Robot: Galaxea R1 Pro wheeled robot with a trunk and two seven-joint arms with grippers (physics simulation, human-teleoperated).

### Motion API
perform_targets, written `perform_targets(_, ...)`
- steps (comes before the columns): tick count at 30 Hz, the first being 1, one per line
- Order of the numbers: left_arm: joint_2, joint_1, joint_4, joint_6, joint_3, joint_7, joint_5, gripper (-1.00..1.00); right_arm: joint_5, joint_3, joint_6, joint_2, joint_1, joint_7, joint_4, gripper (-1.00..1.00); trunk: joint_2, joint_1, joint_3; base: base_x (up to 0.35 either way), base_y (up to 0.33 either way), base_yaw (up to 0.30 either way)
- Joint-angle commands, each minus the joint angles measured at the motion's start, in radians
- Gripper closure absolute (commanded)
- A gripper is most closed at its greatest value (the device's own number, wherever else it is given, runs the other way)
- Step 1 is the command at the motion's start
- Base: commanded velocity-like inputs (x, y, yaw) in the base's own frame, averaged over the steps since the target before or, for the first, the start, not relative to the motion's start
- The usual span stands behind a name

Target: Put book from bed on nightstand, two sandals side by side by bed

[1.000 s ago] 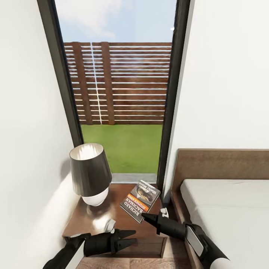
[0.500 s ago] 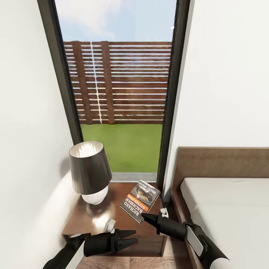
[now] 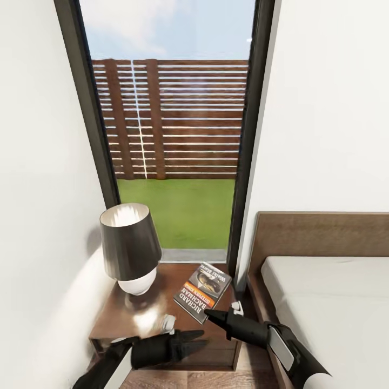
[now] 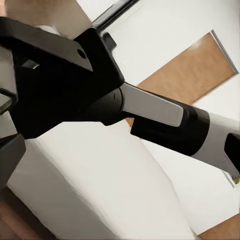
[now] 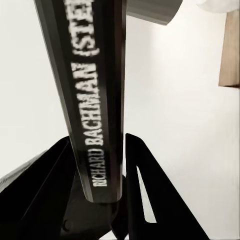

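One book (image 3: 202, 291) held above one nightstand (image 3: 129, 319), right end effector (image 3: 208, 314) clamped on it, left end effector (image 3: 197, 337) apart

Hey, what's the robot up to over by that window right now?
The right gripper holds a thin dark paperback with an orange band by its near edge, over the glossy dark-brown wooden nightstand beside the black-shaded lamp. In the right wrist view the fingers straddle the book's spine. The left gripper hovers at the nightstand's front edge, holding nothing. The white-mattressed bed lies alongside.
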Motion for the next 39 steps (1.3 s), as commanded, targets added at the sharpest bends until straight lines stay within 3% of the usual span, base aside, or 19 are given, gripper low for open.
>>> perform_targets(1,-0.012,-0.003,-0.005,0.034,-0.003,0.038,0.012,-1.0,-0.009,0.004,0.006,-0.001,-0.001,-0.017,0.0,1.0,-0.001,0.0,-0.001,0.0,0.0,0.0)
perform_targets(4,-0.036,-0.005,-0.057,0.089,-0.003,0.075,0.011,-1.0,-0.01,0.004,0.006,-0.001,-0.001,-0.03,0.0,1.0,-0.001,0.0,-0.001,0.0,0.0,0.0)
perform_targets(9,-0.041,-0.006,-0.09,0.112,-0.003,0.081,0.014,-1.0,-0.01,0.004,0.006,-0.001,-0.001,-0.034,0.0,1.0,-0.001,0.0,-0.001,0.0,0.0,0.0)
perform_targets(14,-0.017,-0.005,-0.126,0.115,-0.003,0.058,0.017,-1.0,-0.009,0.004,0.006,-0.001,-0.001,-0.034,0.0,1.0,-0.001,0.0,-0.001,0.0,0.0,0.0)
perform_targets(16,0.002,-0.004,-0.136,0.151,-0.002,0.012,0.063,-1.0,-0.01,0.004,0.006,-0.001,-0.001,-0.035,0.0,1.0,-0.001,0.0,-0.001,0.0,0.0,0.0)
perform_targets(20,0.021,-0.004,-0.138,0.189,-0.004,-0.041,0.086,-1.0,-0.009,0.004,0.006,-0.001,-0.001,-0.035,0.0,1.0,-0.001,0.0,-0.001,0.0,0.0,0.0)
perform_targets(30,0.038,-0.004,-0.139,0.194,0.001,-0.049,0.088,-1.0,-0.01,0.004,0.002,-0.001,-0.001,-0.035,0.0,1.0,-0.001,0.0,-0.001,0.0,0.0,0.0)
perform_targets(39,0.038,-0.004,-0.139,0.193,0.001,-0.049,0.087,-1.0,-0.01,0.004,0.001,-0.001,-0.001,-0.035,-0.001,1.0,-0.064,0.034,-0.029,0.0,0.0,0.0)
